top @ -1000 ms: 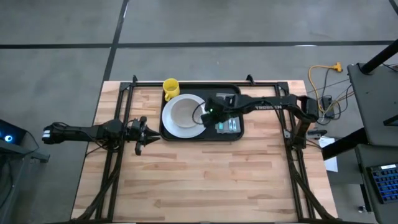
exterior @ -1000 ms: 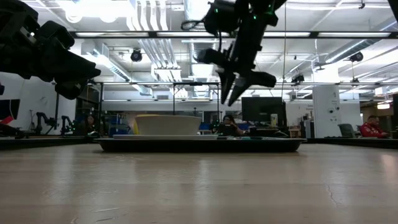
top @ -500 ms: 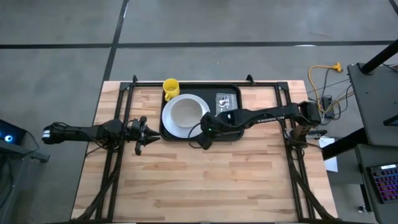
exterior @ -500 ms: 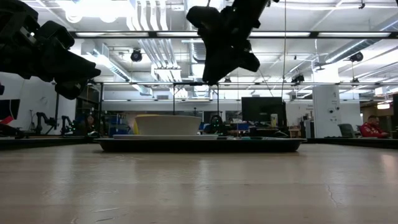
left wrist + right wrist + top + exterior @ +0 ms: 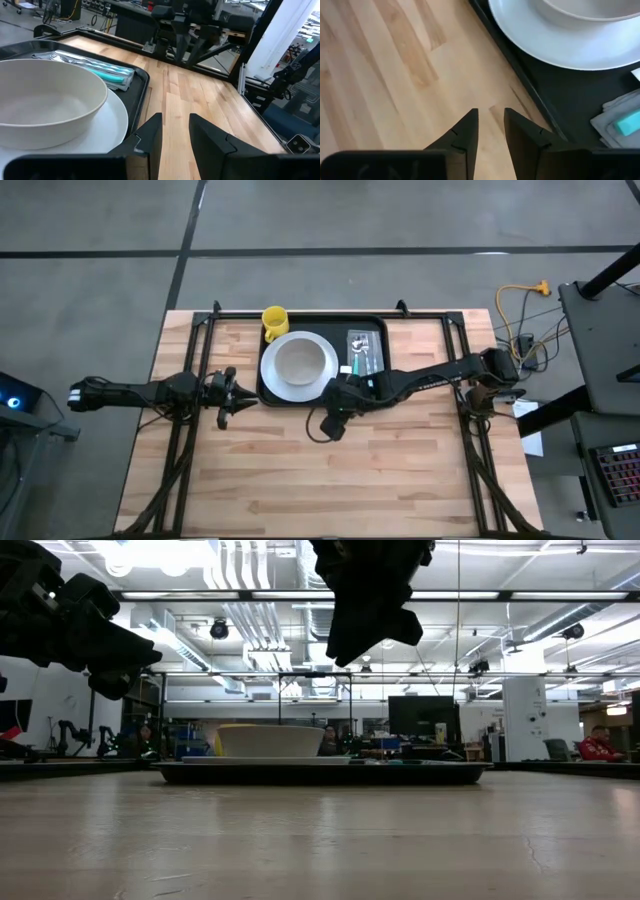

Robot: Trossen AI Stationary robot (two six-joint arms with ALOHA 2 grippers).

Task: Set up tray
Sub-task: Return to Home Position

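Note:
The black tray [image 5: 330, 330] lies at the table's far middle. On it a white plate [image 5: 325, 380] carries a white bowl [image 5: 298, 363], with a wrapped cutlery packet [image 5: 363, 352] to their right. A yellow cup [image 5: 274, 321] stands at the tray's far left corner. My right gripper [image 5: 328, 428] hangs open above bare wood just near of the tray's near rim [image 5: 520, 75], pointing steeply down, nothing between its fingers. My left gripper [image 5: 228, 397] waits open and level at the table's left, facing the tray.
Black frame rails [image 5: 185, 430] run along the table's left, right and far sides. Bare wooden table [image 5: 330, 480] stretches from the tray to the near edge. Beyond the table a workshop with people seated far off shows in the low view.
My right gripper has left the space over the tray's right half and swung toward the table's near edge and a little left, rolling about its own axis as it went. It now hangs over bare wood. Tray, plate, bowl and cup stay put.

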